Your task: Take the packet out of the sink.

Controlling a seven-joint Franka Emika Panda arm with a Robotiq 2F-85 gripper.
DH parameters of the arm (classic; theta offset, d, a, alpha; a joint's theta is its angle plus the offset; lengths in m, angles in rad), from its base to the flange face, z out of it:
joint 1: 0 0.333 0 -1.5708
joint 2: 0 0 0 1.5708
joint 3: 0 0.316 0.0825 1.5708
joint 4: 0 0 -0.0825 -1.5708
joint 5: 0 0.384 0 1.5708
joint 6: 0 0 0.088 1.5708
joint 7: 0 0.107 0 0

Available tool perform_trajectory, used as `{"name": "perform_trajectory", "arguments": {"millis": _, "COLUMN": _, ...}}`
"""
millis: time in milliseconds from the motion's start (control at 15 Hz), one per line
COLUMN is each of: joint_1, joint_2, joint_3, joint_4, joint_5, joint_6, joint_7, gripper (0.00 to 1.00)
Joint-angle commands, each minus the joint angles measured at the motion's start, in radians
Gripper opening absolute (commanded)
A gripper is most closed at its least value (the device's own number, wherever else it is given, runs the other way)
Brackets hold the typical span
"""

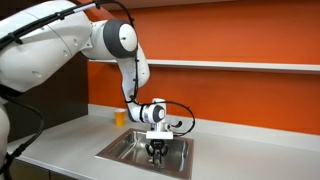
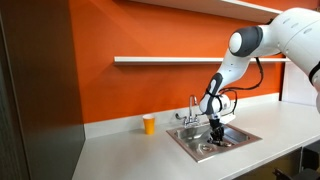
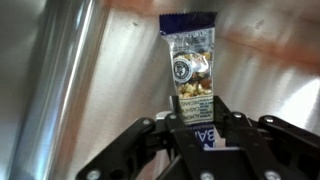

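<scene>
**Item 1.** Small flat packet (image 3: 190, 65), dark top band, clear window showing nuts. Location: inside the rectangular stainless-steel sink (image 1: 125, 150), against the basin's steel floor, its far end pointing away from the wrist camera. Whether it has lifted off the steel cannot be told.

**Item 2.** Black two-fingered end effector (image 3: 203, 128). Condition: fingers closed on the packet's near end, one on each narrow edge. Judged reason: pinching the thin faces gives a firm hold for lifting it straight up out of the basin.

**Item 3.** White arm, bent steeply down over the basin so the end effector (image 1: 157, 148) reaches below the rim.

**Item 4.** Small yellow-orange cup (image 2: 149, 124), upright on the pale grey worktop (image 2: 120, 150), well apart from the basin; not involved.

**Item 5.** Chrome faucet (image 2: 192, 107), behind the basin.

**View notes.** Only the wrist view clearly shows the packet and the grip. In both exterior views the end effector hides most or all of the packet, but they show arm posture, cup and worktop.
</scene>
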Motion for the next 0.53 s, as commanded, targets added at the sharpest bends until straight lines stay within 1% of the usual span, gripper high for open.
{"name": "perform_trajectory", "arguments": {"millis": 0, "joint_1": 0.015, "joint_2": -0.088, "joint_3": -0.004, "joint_4": -0.056, "joint_5": -0.018, "joint_6": -0.045, "joint_7": 0.036, "gripper": 0.11}}
{"name": "perform_trajectory", "arguments": {"millis": 467, "joint_1": 0.052, "joint_2": -0.225, "joint_3": -0.007, "joint_4": -0.149, "joint_5": -0.030, "joint_6": -0.069, "joint_7": 0.062, "gripper": 0.11}}
